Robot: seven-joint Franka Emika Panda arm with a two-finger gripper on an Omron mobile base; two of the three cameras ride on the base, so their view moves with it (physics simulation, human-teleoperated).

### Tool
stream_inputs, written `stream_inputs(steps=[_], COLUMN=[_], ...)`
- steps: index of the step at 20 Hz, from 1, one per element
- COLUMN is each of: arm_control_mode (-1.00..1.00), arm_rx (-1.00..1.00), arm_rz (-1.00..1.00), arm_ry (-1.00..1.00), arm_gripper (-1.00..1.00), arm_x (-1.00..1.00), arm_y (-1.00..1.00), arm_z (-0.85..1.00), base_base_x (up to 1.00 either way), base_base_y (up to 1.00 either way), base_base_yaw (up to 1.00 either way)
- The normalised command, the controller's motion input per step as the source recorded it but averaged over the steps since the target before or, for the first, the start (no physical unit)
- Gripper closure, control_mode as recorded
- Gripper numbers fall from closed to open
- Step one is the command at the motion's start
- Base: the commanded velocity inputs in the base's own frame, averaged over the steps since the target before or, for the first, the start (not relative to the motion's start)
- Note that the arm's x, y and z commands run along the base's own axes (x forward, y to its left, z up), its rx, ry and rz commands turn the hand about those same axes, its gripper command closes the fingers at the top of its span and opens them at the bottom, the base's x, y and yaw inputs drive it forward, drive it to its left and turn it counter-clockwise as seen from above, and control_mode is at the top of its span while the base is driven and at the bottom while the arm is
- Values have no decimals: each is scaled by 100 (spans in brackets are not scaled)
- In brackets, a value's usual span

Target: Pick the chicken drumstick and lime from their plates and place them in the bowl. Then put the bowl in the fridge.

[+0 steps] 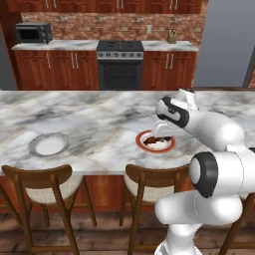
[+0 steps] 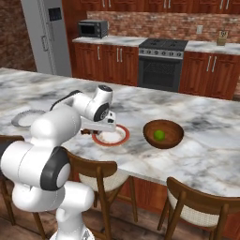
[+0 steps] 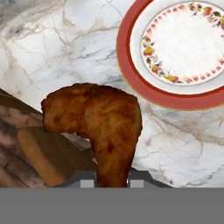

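One item of the two was already placed: the tiny bright green lime [image 2: 159, 135] lay inside the round reddish-brown wooden bowl [image 2: 163, 133] on the marble island counter [image 2: 197, 154]. The two-finger gripper [image 3: 113, 178] was clenched on the thin bone end of the golden-brown cooked chicken drumstick [image 3: 98, 122], whose plump end hung forward in the hand view, lifted clear of the orange-red-rimmed white plate [image 3: 183, 48]. That plate's centre was bare. In the right base view the gripper [image 2: 89, 131] hung at the plate's [image 2: 111, 136] left edge, with the bowl just beyond the plate to the right. The grey-patterned-rim plate [image 1: 49, 145] sat well apart, holding nothing.

Step in hand, judged: carry the drumstick to the bowl. To do it well, the arm should probably keep enough height to clear the bowl's rim, travel sideways across the plate, centre the plump end over the bowl beside the lime, lower, then release. Risk: the grip sat on the narrow bone, so a quick swing might let the meat pivot or slip.
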Motion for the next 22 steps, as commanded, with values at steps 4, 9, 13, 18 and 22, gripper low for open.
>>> stream_inputs(steps=[4, 9, 13, 18, 22], arm_control_mode=[-100, -100, -100, -100, -100], arm_rx=[4, -6, -23, -30, -4], arm_rz=[7, 3, 0, 0, 0], arm_ry=[-2, -1, 5, 2, -1], arm_gripper=[100, 100, 100, 100, 100], arm_x=[17, 12, 9, 16, 5], arm_y=[-37, -42, -58, -69, -71], arm_z=[41, 50, 31, 1, 10], base_base_x=[0, 0, 0, 0, 0], base_base_y=[0, 0, 0, 0, 0], base_base_yaw=[0, 0, 0, 0, 0])
